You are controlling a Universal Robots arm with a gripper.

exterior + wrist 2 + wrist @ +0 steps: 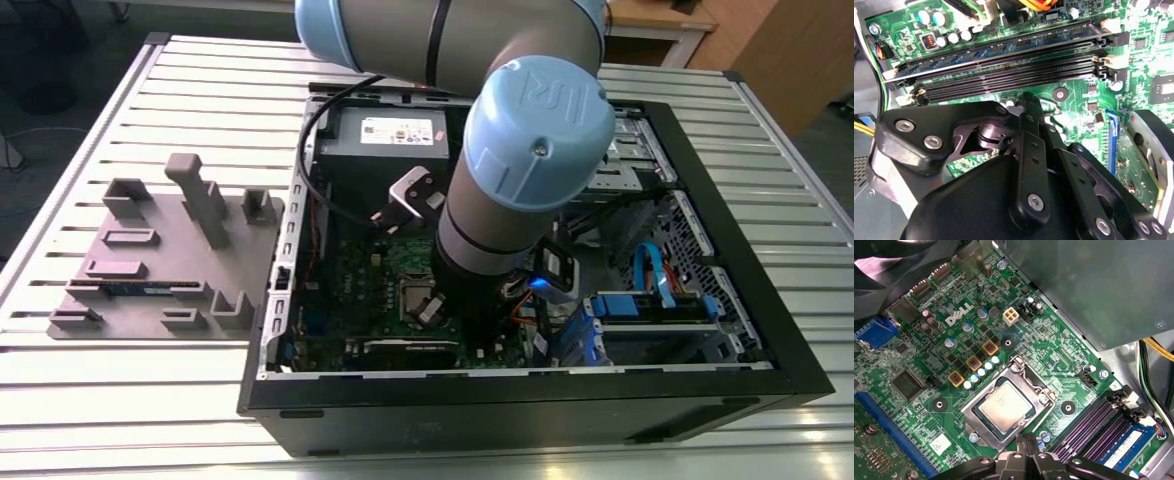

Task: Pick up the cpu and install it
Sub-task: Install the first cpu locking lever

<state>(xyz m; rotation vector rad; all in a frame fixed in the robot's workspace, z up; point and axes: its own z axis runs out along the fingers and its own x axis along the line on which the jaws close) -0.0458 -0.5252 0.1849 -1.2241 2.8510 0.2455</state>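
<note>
Hovering over the board, gripper (1026,440) fingers together and empty; cpu (1005,406) already sits in its socket (1010,405), install looks done.

Silver square cpu (1005,406), lying flat inside green motherboard's metal-framed socket (971,412)

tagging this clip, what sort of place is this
Probably a lab or workshop bench for PC assembly: an open computer case on a slatted metal table, a grey parts fixture beside it, the cpu in the motherboard socket.
</note>
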